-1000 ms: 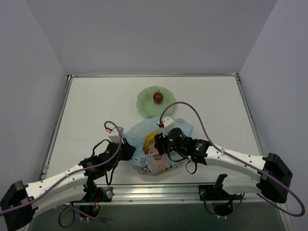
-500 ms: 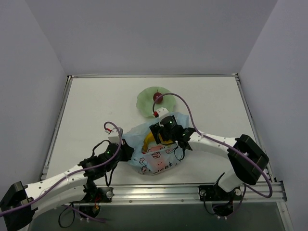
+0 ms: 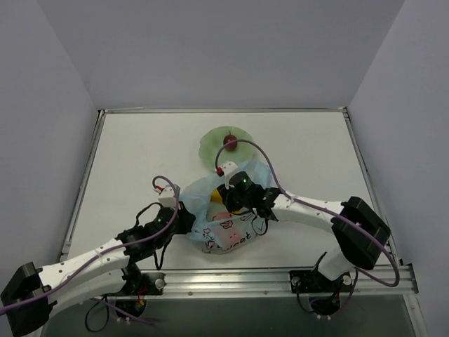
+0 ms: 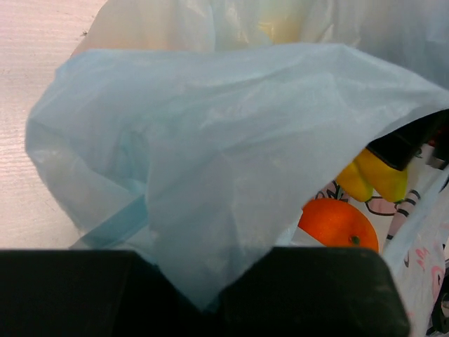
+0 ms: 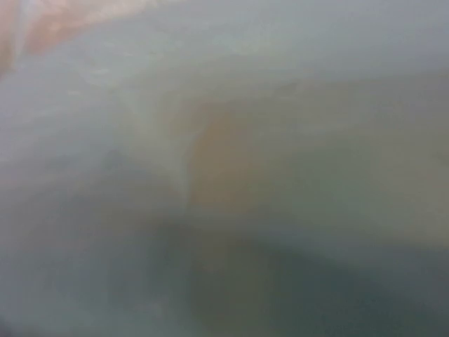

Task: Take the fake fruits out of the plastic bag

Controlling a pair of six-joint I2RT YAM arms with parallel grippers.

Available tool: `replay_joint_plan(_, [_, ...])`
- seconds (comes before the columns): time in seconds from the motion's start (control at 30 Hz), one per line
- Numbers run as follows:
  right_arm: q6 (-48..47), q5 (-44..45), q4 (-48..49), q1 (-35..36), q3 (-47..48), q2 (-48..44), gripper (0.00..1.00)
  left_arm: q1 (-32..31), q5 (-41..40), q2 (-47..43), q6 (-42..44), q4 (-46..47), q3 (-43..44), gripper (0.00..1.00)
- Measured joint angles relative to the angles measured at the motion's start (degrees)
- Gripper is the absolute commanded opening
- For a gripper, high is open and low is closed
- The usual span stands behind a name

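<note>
The plastic bag (image 3: 228, 237) lies at the near middle of the table, mouth raised. My left gripper (image 3: 188, 219) is shut on the bag's (image 4: 210, 140) left rim, the blue film pinched between its black fingers (image 4: 316, 288). My right gripper (image 3: 230, 199) reaches down into the mouth. A dark part of it (image 4: 407, 144) sits right against the yellow banana (image 4: 372, 179), above the orange (image 4: 337, 223). The right wrist view is fogged by film, with only an orange-brown smear (image 5: 221, 161), so its jaws do not show. A small dark red fruit (image 3: 229, 142) rests in the bowl.
The pale green scalloped bowl (image 3: 210, 149) stands just beyond the bag, close behind the right wrist and its purple cable (image 3: 270, 158). Raised table edges run along the left (image 3: 84, 182) and right (image 3: 365, 175). A metal rail (image 3: 231, 279) crosses the near edge.
The right arm swung in from low on the right. Its gripper has gone left and deeper into the bag's mouth, covering most of the banana from above. The left gripper kept its hold.
</note>
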Motion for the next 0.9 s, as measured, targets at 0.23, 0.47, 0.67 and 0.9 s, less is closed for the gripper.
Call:
replay_joint_plan(0.23, [1.3,5.9,-0.2,4.5,-2.1,-16.7,0.02,0.0,-0.1,0.5,0.3,0.9,2.1,0.02])
replay_joint_plan(0.47, [5.6,10.1,0.2,8.5,-8.5,-26.6,0.00,0.0,-3.2,0.5,1.4,1.7,7.8,0.02])
replay_joint_plan(0.67, [9.9,14.1,-1.4,12.7,-10.5,-26.4,0.00,0.0,-7.4,-1.5,1.4,0.4,9.0,0.02])
replay_joint_plan(0.9, [17.7,25.0,-5.2,15.0,-10.5,-24.2,0.00,0.1,-11.0,-5.6,0.7,-3.2,9.2,0.02])
